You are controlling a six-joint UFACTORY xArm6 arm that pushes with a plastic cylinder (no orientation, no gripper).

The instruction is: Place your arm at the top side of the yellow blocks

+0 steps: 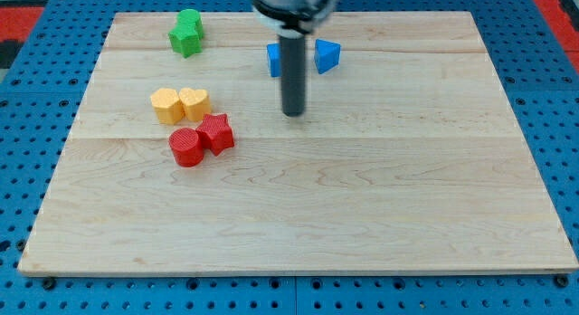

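Two yellow blocks sit side by side at the view's left: a yellow hexagon-like block [166,105] and a yellow heart block [194,102], touching each other. My tip [292,113] is at the end of the dark rod, well to the right of the yellow blocks and about level with them. It touches no block. Just below the yellow blocks lie a red cylinder [185,147] and a red star block [216,132], touching each other.
A green star block [186,32] sits near the top left of the wooden board [362,197]. A blue block [273,59] is partly hidden behind the rod, and a blue triangular block [327,55] sits to its right. Blue pegboard surrounds the board.
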